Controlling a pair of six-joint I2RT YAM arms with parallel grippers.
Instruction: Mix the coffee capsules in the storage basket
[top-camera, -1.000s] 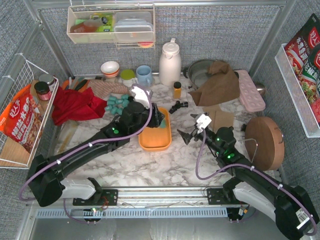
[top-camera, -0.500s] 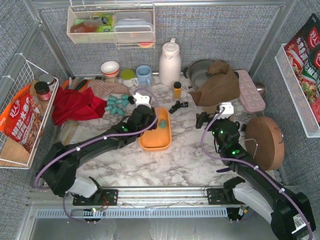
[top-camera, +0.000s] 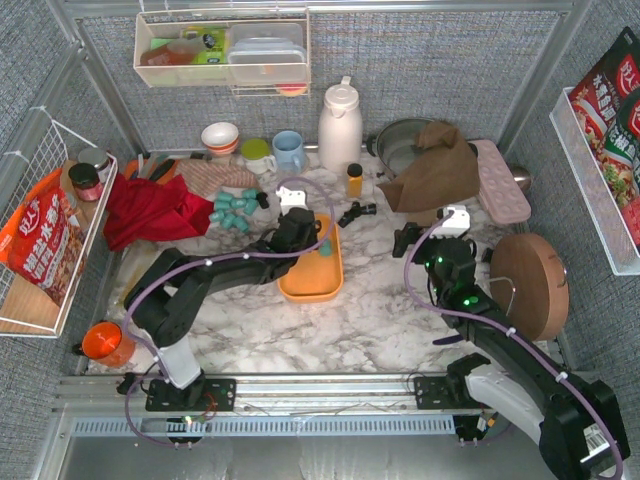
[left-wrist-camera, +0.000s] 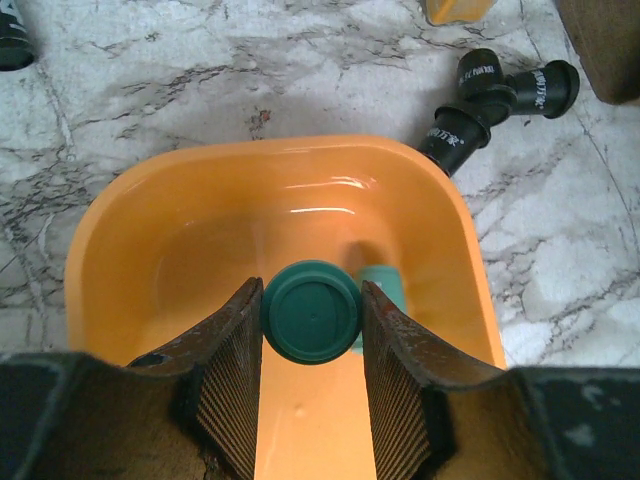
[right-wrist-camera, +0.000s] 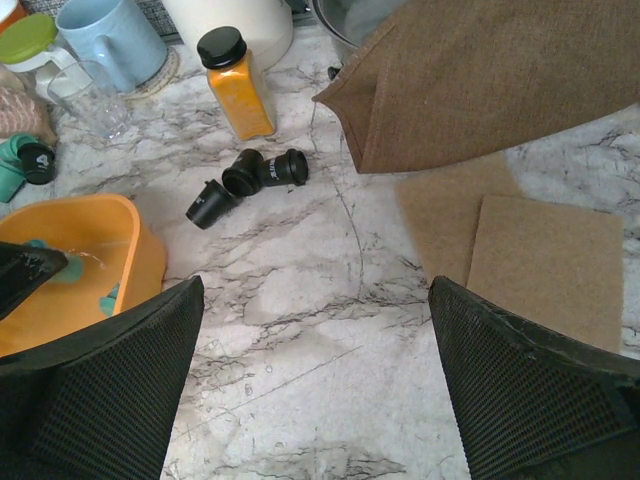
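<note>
The storage basket (left-wrist-camera: 120, 230) is an orange tray under my left gripper (left-wrist-camera: 310, 300), which is shut on a teal coffee capsule (left-wrist-camera: 310, 318) held just above the tray floor. A second teal capsule (left-wrist-camera: 388, 285) lies in the tray behind it. In the top view the left gripper (top-camera: 312, 238) hovers over the far end of the basket (top-camera: 300, 285). Several teal capsules (top-camera: 235, 210) sit in a cluster on the table to its left, and three black capsules (right-wrist-camera: 245, 180) lie to its right. My right gripper (right-wrist-camera: 315, 380) is open over bare marble, with nothing between its fingers.
A small amber bottle (right-wrist-camera: 235, 85), a blue mug (right-wrist-camera: 110, 40) and a white jug (top-camera: 340, 125) stand behind the basket. A brown cloth (right-wrist-camera: 480, 80) drapes over a pot at the back right, with cork mats (right-wrist-camera: 545, 265) nearby. A red cloth (top-camera: 150, 210) lies at the left.
The left arm has come down, lowering its capsule into the basket. The right gripper has swung from beside the basket to the back right.
</note>
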